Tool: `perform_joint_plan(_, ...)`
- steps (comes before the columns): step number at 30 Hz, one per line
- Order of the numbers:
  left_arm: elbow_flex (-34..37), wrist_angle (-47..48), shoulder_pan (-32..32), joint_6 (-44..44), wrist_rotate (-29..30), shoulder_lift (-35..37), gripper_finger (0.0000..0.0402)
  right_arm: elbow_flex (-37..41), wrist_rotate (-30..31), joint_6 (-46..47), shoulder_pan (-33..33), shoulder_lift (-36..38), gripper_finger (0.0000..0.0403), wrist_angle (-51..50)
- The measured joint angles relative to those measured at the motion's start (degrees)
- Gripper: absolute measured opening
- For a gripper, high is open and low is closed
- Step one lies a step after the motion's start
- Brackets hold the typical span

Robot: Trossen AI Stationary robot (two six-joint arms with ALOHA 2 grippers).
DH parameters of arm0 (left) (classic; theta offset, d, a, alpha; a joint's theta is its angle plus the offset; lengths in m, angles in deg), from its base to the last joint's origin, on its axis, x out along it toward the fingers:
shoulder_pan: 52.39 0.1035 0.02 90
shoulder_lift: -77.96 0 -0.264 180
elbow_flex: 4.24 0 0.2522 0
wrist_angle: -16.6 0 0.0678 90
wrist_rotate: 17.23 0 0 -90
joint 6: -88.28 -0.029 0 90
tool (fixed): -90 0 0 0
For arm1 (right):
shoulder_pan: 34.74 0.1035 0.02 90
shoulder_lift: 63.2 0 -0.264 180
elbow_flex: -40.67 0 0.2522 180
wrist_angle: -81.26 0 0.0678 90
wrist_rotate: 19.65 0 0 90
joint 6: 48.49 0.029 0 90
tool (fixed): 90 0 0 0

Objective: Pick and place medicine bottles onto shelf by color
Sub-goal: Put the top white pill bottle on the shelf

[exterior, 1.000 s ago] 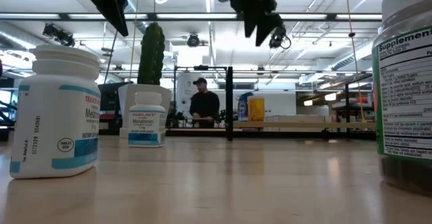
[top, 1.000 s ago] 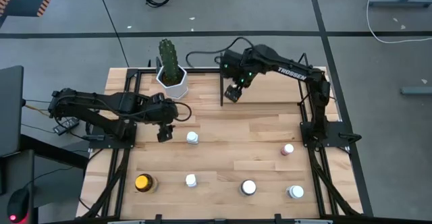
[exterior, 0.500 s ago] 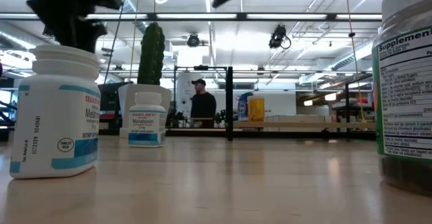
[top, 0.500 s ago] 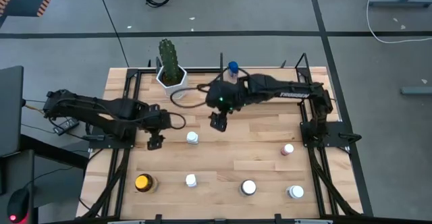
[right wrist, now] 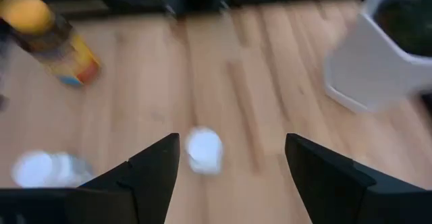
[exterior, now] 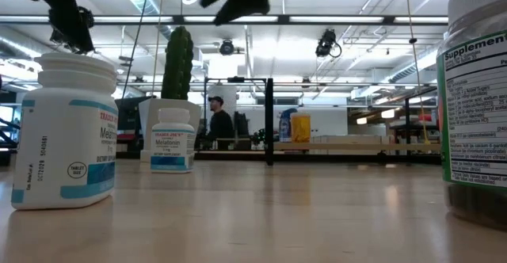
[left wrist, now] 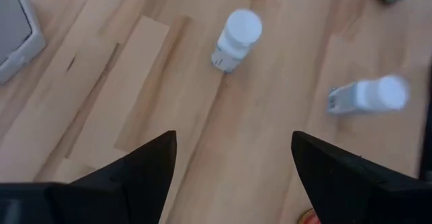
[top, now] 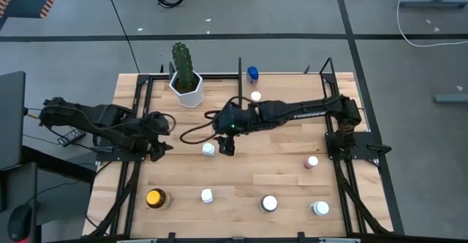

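while both spread wide, the right pincer hangs just beside a white-capped bottle, left pincer near the table edge.

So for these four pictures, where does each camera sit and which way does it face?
High: overhead, straight down; both arms, right gripper beside a white-capped bottle.
Low: table height, level across; arms dangle overhead.
Left wrist: looks down past open fingers.
Right wrist: down past open fingers.
Shared: that bottle and the cactus pot.
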Motion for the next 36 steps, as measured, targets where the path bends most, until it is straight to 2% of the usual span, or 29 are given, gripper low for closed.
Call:
perform_joint_plan(4,0.0,0.0,-1.5,3.7,1.2,3.5,0.0297,7.2,-2.2,-1.2,0.4,0.1,0.0276,12.8)
perform_joint_plan(11,0.0,0.0,-2.1,5.0,1.8,5.1,0.0297,16.6,-1.7,0.0,0.5,0.0,0.0276,23.0)
perform_joint_plan(16,0.0,0.0,-2.1,5.4,1.8,5.1,0.0297,22.1,-1.6,0.5,0.5,0.0,0.0276,34.2)
perform_joint_plan(27,0.0,0.0,-2.1,8.5,1.7,5.0,0.0297,25.7,-1.6,-0.7,-2.7,-0.3,0.0297,39.4)
perform_joint_plan(32,0.0,0.2,-2.0,9.8,1.9,5.0,0.0297,25.1,-4.8,-0.4,-4.2,-4.0,0.0309,43.8)
perform_joint_plan(36,0.0,1.1,-2.0,12.5,2.0,5.0,0.0297,24.7,-7.3,-0.4,-4.0,-5.3,0.031,42.7)
